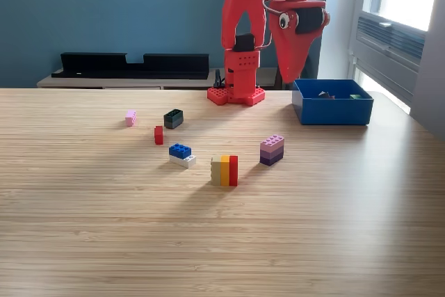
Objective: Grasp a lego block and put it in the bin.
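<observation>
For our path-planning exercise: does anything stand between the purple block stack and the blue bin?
Nothing visible does. Bare table lies between the purple block stack and the bin; the other blocks sit further towards the exterior view's left.

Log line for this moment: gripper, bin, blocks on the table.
red gripper: raised beside bin, carrying nothing visible | blue plastic bin: some pieces inside | lego blocks: six groups on wooden table

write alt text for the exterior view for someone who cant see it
A red robot arm stands at the far edge of a wooden table, its gripper raised beside a blue bin. Six lego blocks lie scattered in front.
</observation>
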Robot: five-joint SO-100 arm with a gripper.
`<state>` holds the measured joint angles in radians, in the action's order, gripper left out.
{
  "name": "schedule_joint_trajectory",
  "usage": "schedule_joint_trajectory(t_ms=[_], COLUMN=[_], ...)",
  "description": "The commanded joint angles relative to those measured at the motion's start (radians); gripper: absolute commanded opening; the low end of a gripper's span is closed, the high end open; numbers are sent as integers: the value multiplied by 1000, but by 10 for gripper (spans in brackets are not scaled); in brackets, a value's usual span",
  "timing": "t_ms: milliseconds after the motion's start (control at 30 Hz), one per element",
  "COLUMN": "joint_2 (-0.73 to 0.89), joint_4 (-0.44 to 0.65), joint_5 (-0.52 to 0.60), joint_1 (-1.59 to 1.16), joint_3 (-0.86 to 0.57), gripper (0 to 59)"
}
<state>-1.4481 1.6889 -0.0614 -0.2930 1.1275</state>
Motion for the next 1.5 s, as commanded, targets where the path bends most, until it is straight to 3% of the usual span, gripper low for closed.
schedule_joint_trajectory(t_ms=[33, 333, 767, 1133, 1500], joint_2=[-101, -101, -101, -114, -115], joint_4=[-48, -143, -207, -308, -330], joint_5=[23, 60, 379, 425, 480], joint_1=[40, 150, 574, 772, 951], joint_3=[9, 89, 161, 368, 407], gripper=[1, 2, 2, 2, 2])
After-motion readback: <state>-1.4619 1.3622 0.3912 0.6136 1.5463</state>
